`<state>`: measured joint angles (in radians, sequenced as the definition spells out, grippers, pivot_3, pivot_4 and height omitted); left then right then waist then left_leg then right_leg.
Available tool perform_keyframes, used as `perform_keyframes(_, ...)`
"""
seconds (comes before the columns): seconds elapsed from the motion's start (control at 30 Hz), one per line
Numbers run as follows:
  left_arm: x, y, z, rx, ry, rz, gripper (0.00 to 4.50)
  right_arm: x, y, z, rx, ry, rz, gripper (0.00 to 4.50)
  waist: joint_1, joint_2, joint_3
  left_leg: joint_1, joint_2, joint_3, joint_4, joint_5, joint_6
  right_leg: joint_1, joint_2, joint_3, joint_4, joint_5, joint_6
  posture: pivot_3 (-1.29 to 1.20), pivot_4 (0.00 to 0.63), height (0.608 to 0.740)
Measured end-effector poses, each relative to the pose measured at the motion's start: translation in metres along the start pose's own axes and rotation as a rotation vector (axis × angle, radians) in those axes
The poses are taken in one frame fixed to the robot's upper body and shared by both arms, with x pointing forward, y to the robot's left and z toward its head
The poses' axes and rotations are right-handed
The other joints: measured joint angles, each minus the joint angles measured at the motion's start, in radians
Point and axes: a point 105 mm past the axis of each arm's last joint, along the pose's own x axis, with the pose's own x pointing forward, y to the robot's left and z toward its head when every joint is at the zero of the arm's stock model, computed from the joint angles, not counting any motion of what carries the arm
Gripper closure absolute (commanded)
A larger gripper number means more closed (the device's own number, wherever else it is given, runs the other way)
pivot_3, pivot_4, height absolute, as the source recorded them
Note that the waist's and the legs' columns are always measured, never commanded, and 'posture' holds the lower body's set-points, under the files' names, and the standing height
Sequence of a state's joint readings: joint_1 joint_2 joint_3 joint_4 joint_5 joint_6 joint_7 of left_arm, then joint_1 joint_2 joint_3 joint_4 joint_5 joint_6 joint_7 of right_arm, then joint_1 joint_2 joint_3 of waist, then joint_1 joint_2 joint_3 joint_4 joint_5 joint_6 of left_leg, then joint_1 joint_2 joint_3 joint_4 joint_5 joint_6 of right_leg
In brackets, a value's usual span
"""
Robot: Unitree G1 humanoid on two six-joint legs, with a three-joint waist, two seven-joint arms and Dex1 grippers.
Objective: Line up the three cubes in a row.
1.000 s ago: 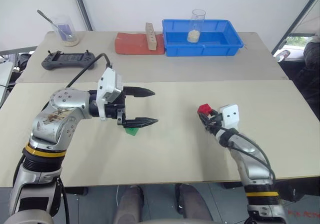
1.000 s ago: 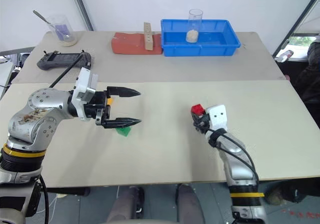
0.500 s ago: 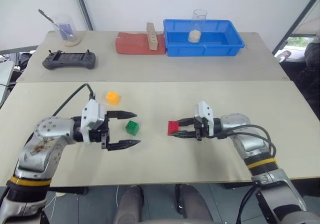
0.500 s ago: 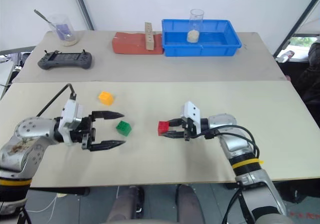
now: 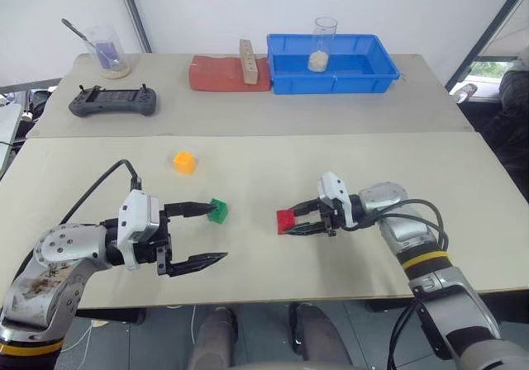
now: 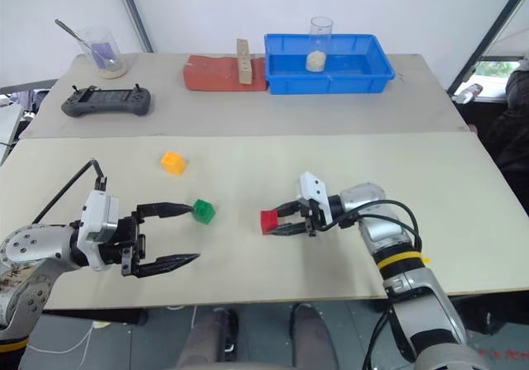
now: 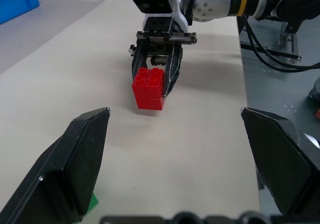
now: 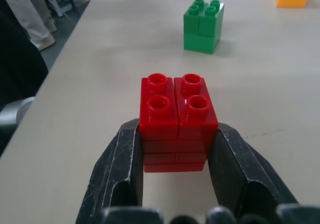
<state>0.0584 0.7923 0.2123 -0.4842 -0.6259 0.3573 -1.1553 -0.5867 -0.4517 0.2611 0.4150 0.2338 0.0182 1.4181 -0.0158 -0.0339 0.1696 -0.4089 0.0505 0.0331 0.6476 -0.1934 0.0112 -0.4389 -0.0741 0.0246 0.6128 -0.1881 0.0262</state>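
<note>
The right tool (image 5: 291,225) is pinching the red cube (image 5: 286,220) between its two black fingers (image 8: 125,179), one on each side face, studs up, with the cube low at the tabletop (image 5: 347,163); whether it rests on the surface cannot be told. The left tool (image 5: 212,234) stands spread wide and holds nothing, its tips pointing toward the red cube across a stretch of bare tabletop.

Taking the red cube as the landmark: the green cube (image 5: 217,211) sits on the tabletop to its left, apart from it, right at the tip of the left tool's farther finger (image 5: 186,209); whether that tip touches it cannot be told. The orange-yellow cube (image 5: 184,163) lies farther left and farther back, well apart from both. Between the red and green cubes nothing stands.

Far behind the red cube, on the rear tabletop, are a blue tray (image 5: 333,68) with a clear cup (image 5: 324,40) in it, a red pad (image 5: 220,72) with a tall wooden block (image 5: 247,61), a black controller (image 5: 113,101) and a clear beaker with a spoon (image 5: 103,48).
</note>
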Motion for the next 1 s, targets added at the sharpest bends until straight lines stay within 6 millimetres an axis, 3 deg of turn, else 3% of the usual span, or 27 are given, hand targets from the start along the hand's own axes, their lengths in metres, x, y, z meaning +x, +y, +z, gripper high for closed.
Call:
perform_keyframes(0.3,-0.002,-0.003,-0.002,-0.007,0.013,0.008,0.00,0.000,-0.002,-0.012,-0.021,0.026,0.006,3.07,0.001,0.000,0.000,0.000,0.000,0.001,0.000,0.000,0.000,0.000,0.000,0.000,0.000,0.000,0.000,0.00,0.150,0.740)
perform_keyframes(0.37,-0.002,-0.003,-0.002,-0.007,0.012,0.009,0.00,0.000,-0.003,-0.012,-0.037,0.029,0.011,2.02,0.001,0.000,0.000,0.001,0.000,0.001,0.000,0.000,0.000,0.000,0.000,0.000,0.000,0.000,0.000,0.00,0.150,0.740)
perform_keyframes(0.57,-0.001,-0.002,-0.003,-0.010,0.012,0.018,0.00,-0.005,-0.002,-0.018,-0.019,0.055,0.031,0.04,0.001,0.000,0.000,0.001,0.000,0.001,0.000,0.000,0.000,0.000,0.000,0.000,0.000,0.000,0.000,0.00,0.150,0.740)
perform_keyframes(0.73,-0.001,0.006,-0.006,-0.026,-0.002,0.089,0.00,-0.018,-0.001,-0.008,-0.033,0.091,0.036,0.04,0.002,0.000,0.000,0.000,0.000,0.001,0.000,0.000,0.000,0.000,-0.001,0.001,0.000,0.000,0.000,0.00,0.150,0.740)
perform_keyframes(0.9,-0.004,0.017,-0.026,-0.085,-0.005,0.246,0.00,-0.032,0.006,0.044,-0.091,0.021,-0.016,0.04,0.002,0.000,0.000,0.001,0.000,0.001,-0.001,0.000,0.000,0.000,-0.001,0.001,0.000,0.000,0.000,0.00,0.150,0.740)
perform_keyframes(1.0,-0.003,0.021,-0.037,-0.118,-0.030,0.359,0.00,-0.033,0.017,0.061,-0.078,0.002,-0.055,0.04,0.005,0.000,0.000,0.000,0.000,0.001,-0.001,0.000,0.000,-0.001,-0.001,0.001,0.000,0.000,0.000,0.00,0.150,0.740)
